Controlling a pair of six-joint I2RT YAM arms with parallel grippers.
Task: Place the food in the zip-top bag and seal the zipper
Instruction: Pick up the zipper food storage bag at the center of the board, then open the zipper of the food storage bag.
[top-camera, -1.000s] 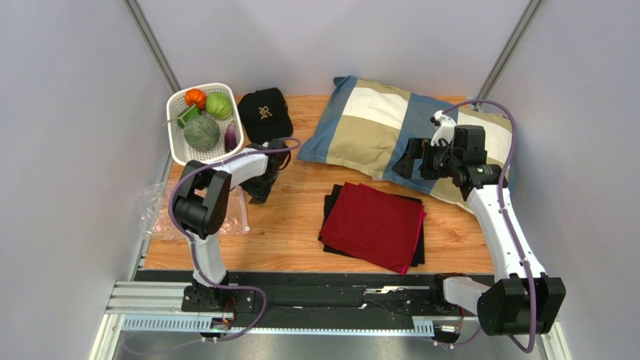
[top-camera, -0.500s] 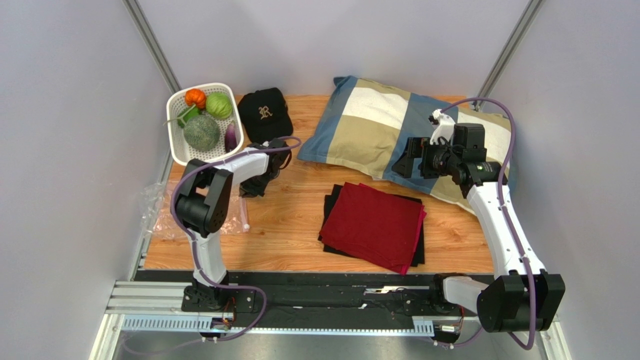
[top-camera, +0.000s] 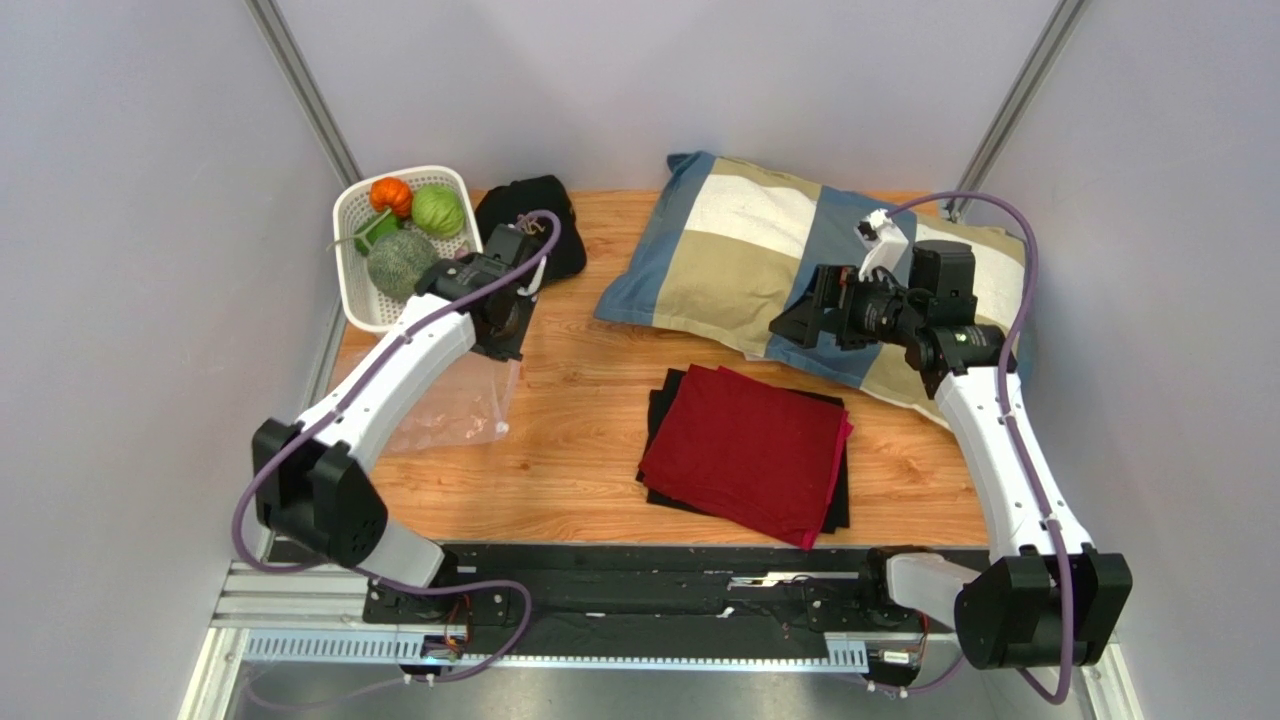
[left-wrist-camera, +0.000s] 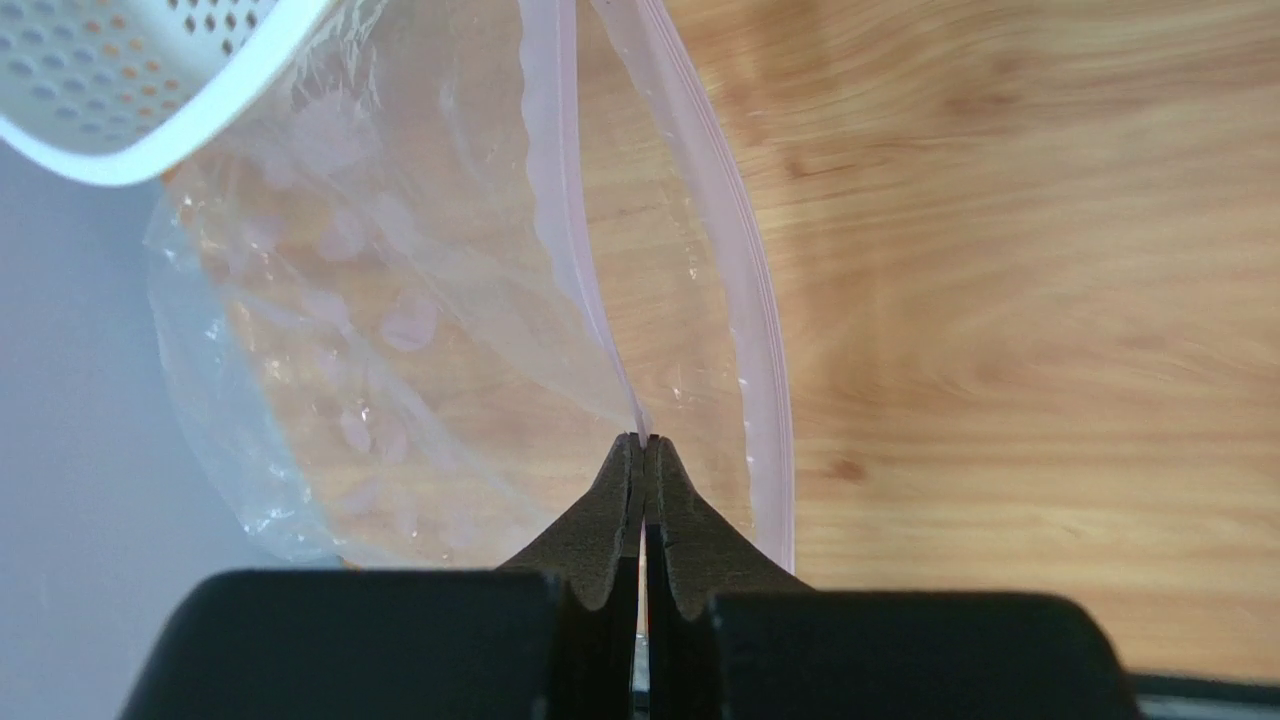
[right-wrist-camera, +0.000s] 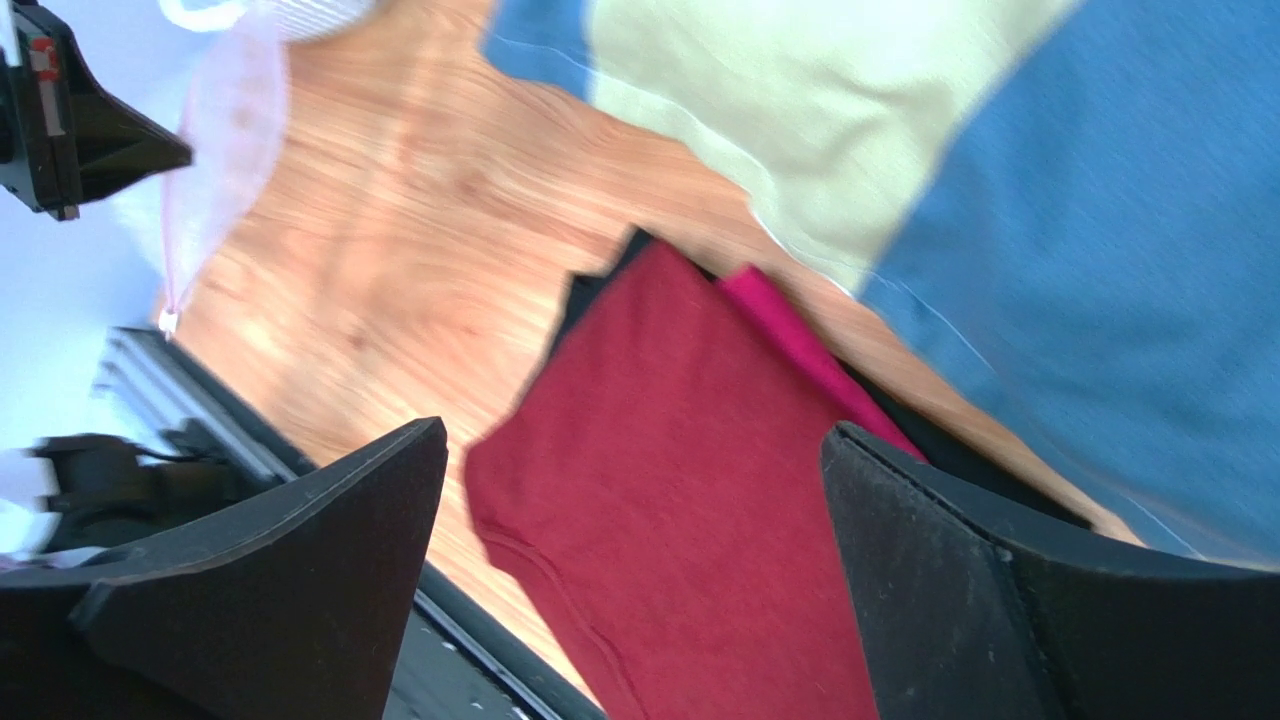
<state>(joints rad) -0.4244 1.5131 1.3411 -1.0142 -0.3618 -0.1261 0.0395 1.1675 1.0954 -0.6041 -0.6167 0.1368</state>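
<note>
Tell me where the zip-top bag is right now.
In the top view, the zip-top bag is at the table's left side, just in front of the white basket, its zipper pinched in the shut left gripper.

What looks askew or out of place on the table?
The red cloth lies skewed on a black cloth, whose edges stick out. The left end effector pinches only one zipper strip, so the zip-top bag gapes. Nothing is spilled.

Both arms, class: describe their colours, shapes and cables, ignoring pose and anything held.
Each arm has white tubular links between chunky black joint housings: left arm, right arm. A thin purple cable loops along each. The left gripper has matte black fingers tapering to points; the right gripper has broad, wedge-shaped ones.
</note>
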